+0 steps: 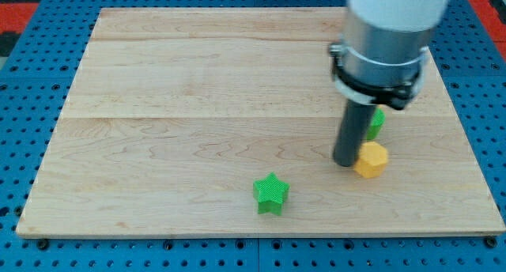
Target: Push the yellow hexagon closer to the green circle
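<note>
Nearest the camera sits one ridged green star (pixel 271 194) on the pale wooden tabletop (pixel 158 106). At its two o'clock lies one yellow hexagon (pixel 371 159), squat, with no clear long axis. My tip (pixel 345 163) touches its nine o'clock side. One green circle (pixel 375 123), half hidden, is just beyond at twelve. No pincer shows.

No readable text anywhere in the view.

No letters, numbers, labels or brand marks can be read on the wooden board (pixel 198 106), the blocks, the arm or the blue pegboard (pixel 24 106) around the board; all surfaces are plain.
</note>
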Controlling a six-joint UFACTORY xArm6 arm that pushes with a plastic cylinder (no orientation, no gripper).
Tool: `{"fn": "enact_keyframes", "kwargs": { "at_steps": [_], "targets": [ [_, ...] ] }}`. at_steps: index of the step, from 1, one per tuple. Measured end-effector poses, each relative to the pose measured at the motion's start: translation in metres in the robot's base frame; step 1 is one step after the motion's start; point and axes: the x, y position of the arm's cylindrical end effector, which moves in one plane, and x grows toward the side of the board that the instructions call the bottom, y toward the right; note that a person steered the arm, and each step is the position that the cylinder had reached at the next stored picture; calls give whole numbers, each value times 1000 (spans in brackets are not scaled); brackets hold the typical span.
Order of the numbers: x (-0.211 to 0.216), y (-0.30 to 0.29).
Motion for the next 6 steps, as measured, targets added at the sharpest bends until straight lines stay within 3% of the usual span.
{"fn": "enact_keyframes", "kwargs": {
  "at_steps": [1,2,3,5,6],
  "targets": [
    [5,-24],
    [51,-39],
    [66,22],
    [17,17],
    [2,-36]
  ]
}}
